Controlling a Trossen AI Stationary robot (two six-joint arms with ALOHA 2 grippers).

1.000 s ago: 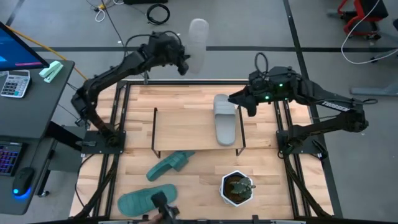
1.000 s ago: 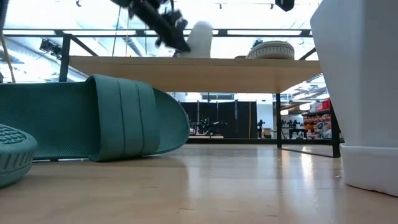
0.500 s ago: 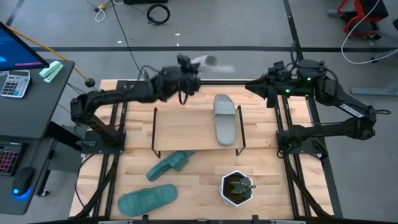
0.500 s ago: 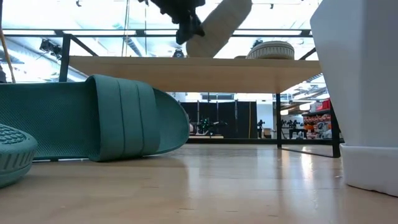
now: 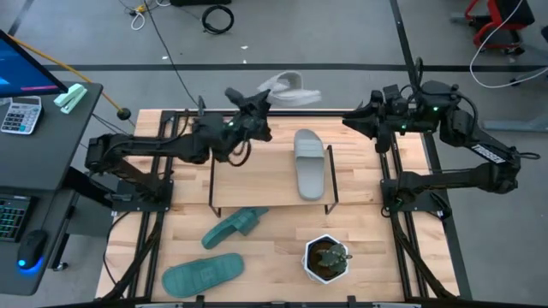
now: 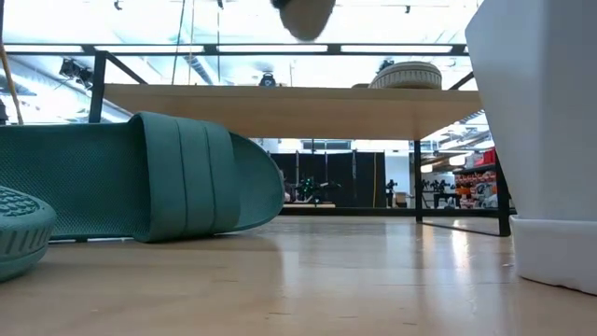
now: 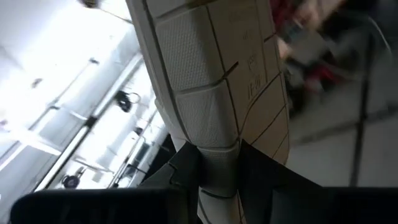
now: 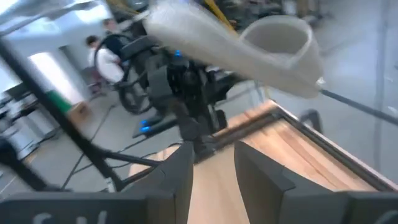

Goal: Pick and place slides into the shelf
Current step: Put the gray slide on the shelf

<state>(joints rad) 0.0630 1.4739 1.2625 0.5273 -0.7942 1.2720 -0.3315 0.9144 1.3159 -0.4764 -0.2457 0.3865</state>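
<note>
Room: we see a grey floor with cables around a wooden table (image 5: 274,257).
Shelf: the shelf (image 5: 257,171) stands in the middle of the table, a pale board on thin black legs.
Left gripper: our left gripper (image 5: 257,107) is up in the air over the far edge of the table, past the back of the shelf.
Fingers: in our left wrist view the two dark fingers (image 7: 186,171) are clenched on the end of a light grey slide (image 7: 211,87).
Held slide: the held grey slide (image 5: 287,88) sticks out past the fingers, away from the table and over the floor. We see its ribbed sole in the left wrist view. It touches nothing else.
Low view: a pale round bit of this slide (image 6: 308,17) shows high above the shelf board (image 6: 289,98).
Right gripper: our right gripper (image 5: 358,121) waits in the air at the far right corner of the table. Its fingers are partly open.
Second grey slide: it (image 5: 309,162) lies flat on the right part of the shelf top.
Teal slides: one (image 5: 235,227) lies on the table just in front of the shelf, one (image 5: 201,274) near the front left edge.
Plant pot: a white pot with a plant (image 5: 327,258) stands at the front right.
Open room: the left part of the shelf top is bare, and so is the strip of table behind the shelf.
</note>
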